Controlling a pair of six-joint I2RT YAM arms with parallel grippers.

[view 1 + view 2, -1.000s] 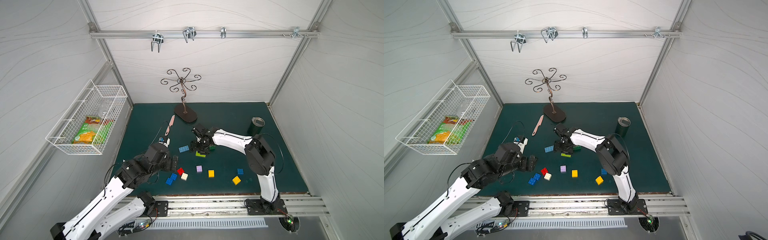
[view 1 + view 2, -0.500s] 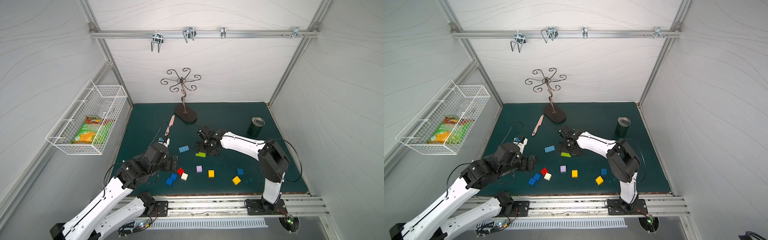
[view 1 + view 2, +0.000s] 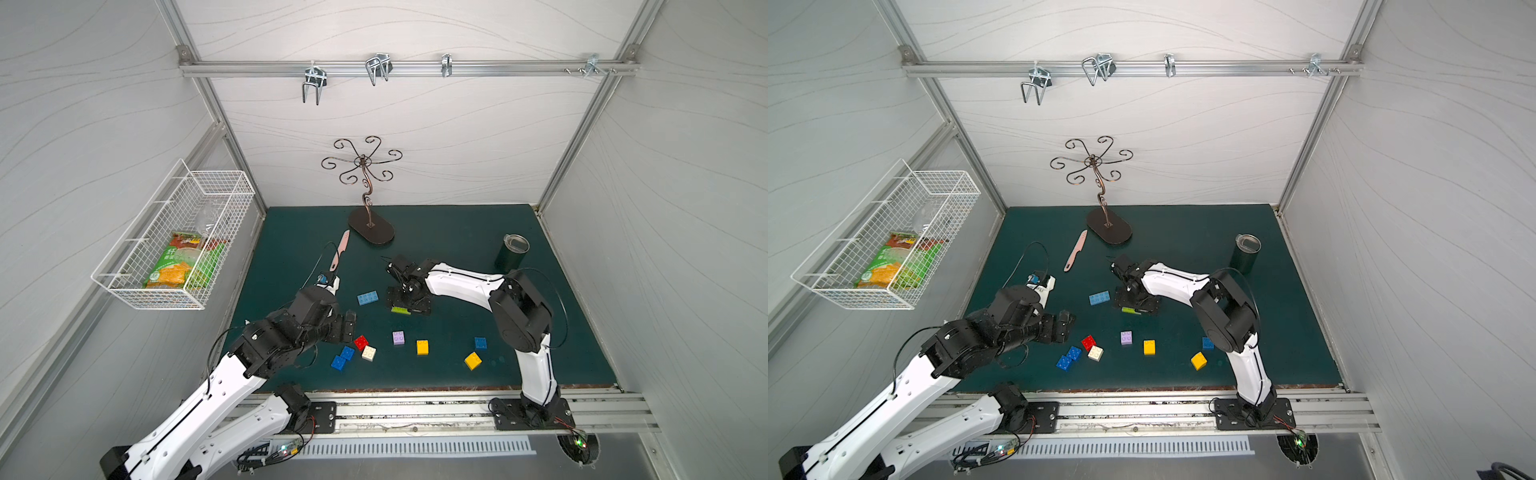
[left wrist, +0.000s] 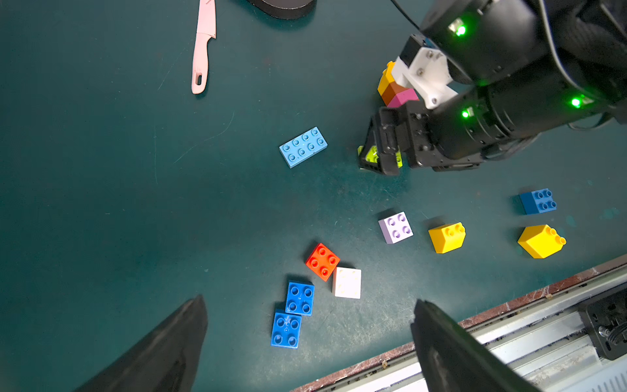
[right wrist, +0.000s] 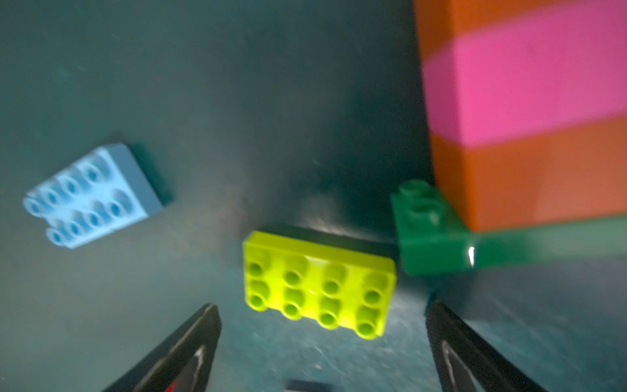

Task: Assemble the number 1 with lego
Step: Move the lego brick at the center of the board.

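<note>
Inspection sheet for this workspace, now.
Surface: dark green mat, scuffed.
Job's things: orange, pink and yellow stack on dark-green brick; lime brick and light-blue brick loose nearby; small bricks scattered toward the front.
Clutter: pink knife, tumbler, hook stand.
Pincers: left pincer open, empty; right pincer open, empty, over lime brick.
Cables: black loops on both arms.
Surroundings: wire basket holding snack packet; hook rail overhead.

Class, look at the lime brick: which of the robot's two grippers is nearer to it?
Right. The right gripper hangs directly over the lime brick, jaws open; the left gripper is well apart, near the red brick.
</note>
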